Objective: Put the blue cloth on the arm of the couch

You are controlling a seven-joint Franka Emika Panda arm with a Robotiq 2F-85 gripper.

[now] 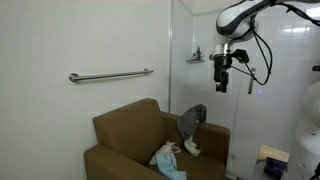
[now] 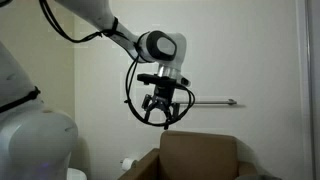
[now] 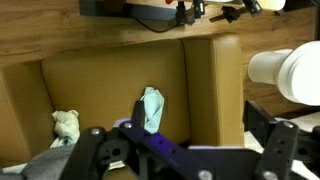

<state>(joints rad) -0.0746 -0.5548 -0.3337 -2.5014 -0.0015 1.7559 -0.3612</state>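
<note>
The blue cloth (image 3: pixel 151 108) lies crumpled on the seat of the brown couch (image 3: pixel 100 85), close to the inner side of one couch arm (image 3: pixel 212 90). In an exterior view the cloth (image 1: pixel 165 155) lies on the seat near the front. My gripper (image 1: pixel 221 82) hangs high above the couch arm (image 1: pixel 212 135), open and empty. It also shows open in an exterior view (image 2: pixel 165 120), above the couch back (image 2: pixel 200 152). In the wrist view the two fingers (image 3: pixel 180 150) are spread wide with nothing between them.
A white crumpled cloth (image 3: pixel 66 125) and a grey cloth (image 1: pixel 192 120) also lie on the couch. A metal grab bar (image 1: pixel 110 75) is fixed to the wall behind. A white cylinder (image 3: pixel 283 72) stands beside the couch arm. A tiled wall (image 1: pixel 290 60) is close by.
</note>
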